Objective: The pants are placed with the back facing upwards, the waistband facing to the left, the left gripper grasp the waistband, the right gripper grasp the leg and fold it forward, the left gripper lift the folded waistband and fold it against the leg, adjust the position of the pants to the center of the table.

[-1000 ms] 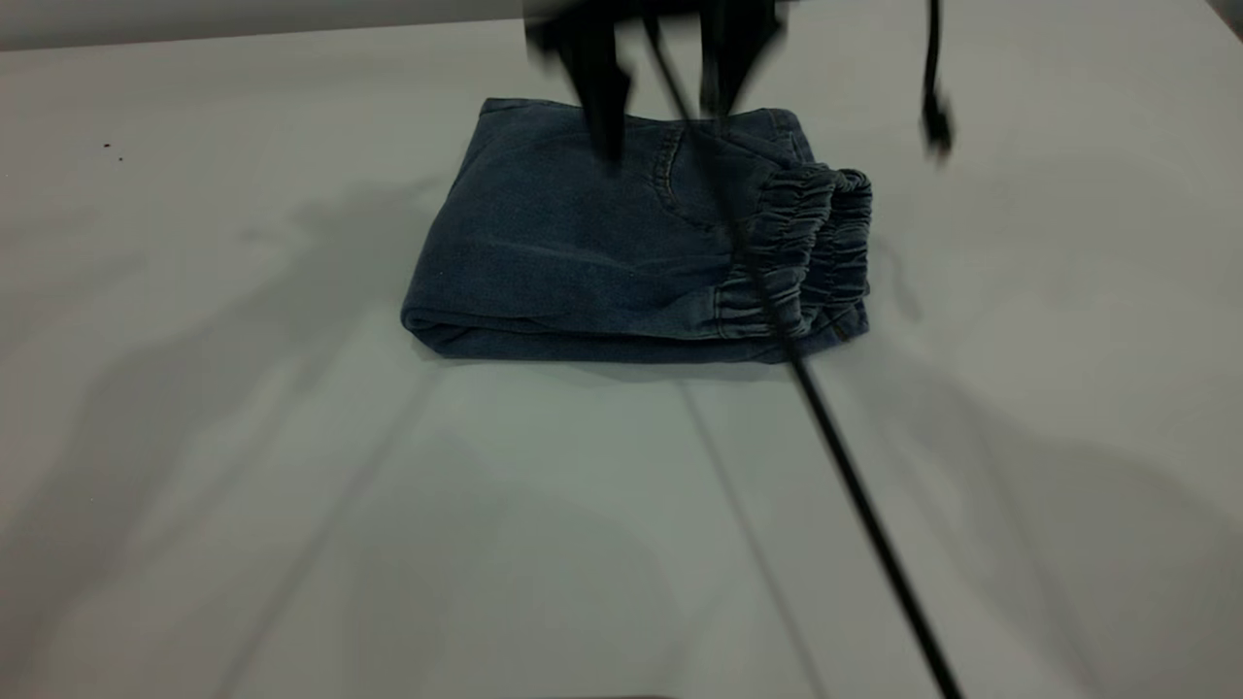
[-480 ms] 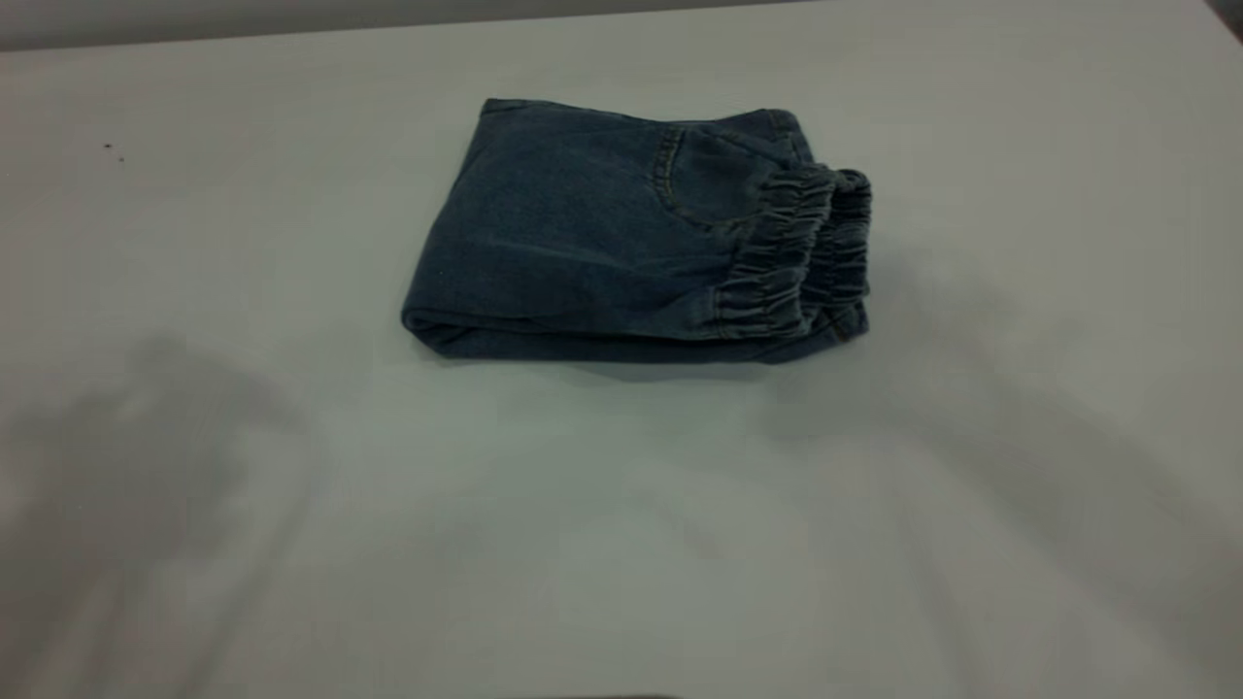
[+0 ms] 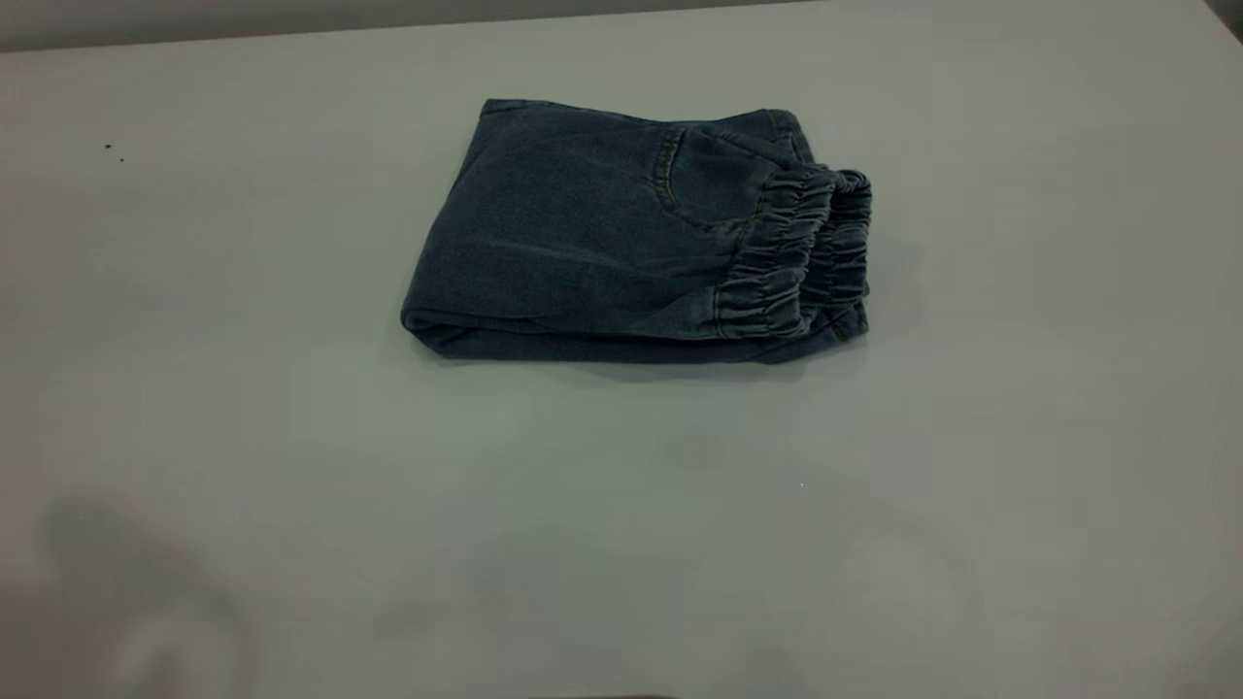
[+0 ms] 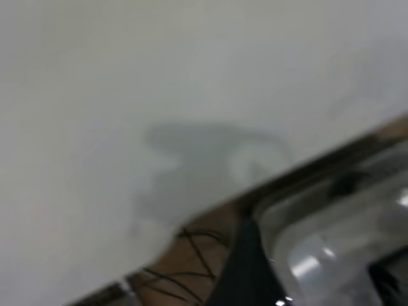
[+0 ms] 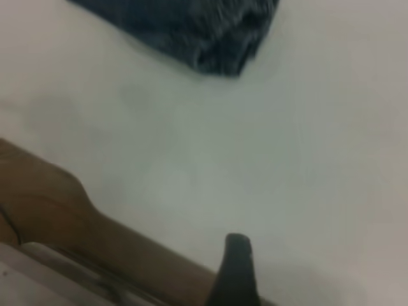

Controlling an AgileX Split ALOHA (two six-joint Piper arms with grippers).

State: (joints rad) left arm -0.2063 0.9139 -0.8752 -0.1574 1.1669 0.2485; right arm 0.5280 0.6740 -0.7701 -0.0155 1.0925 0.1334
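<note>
- The pants (image 3: 621, 238) lie folded into a compact bundle on the counter (image 3: 621, 544), toward its far side and near the middle of its width in the exterior view.
- The waistband (image 3: 801, 257) sits at the right end of the pants, its gathered layers stacked one on another; the rounded fold edge forms the pants' left end.
- A curved pocket seam shows on the top layer of the pants, just left of the waistband.
- Neither arm appears in the exterior view; only faint shadows fall on the counter, well in front of the pants.
- The left end effector (image 4: 245, 268) shows as one dark finger over the counter's edge, away from the pants; I cannot tell whether it is apart or together.
- The right end effector (image 5: 236, 274) shows as one dark fingertip near the counter's edge, well apart from the pants (image 5: 191, 29); its state cannot be told either.
</note>
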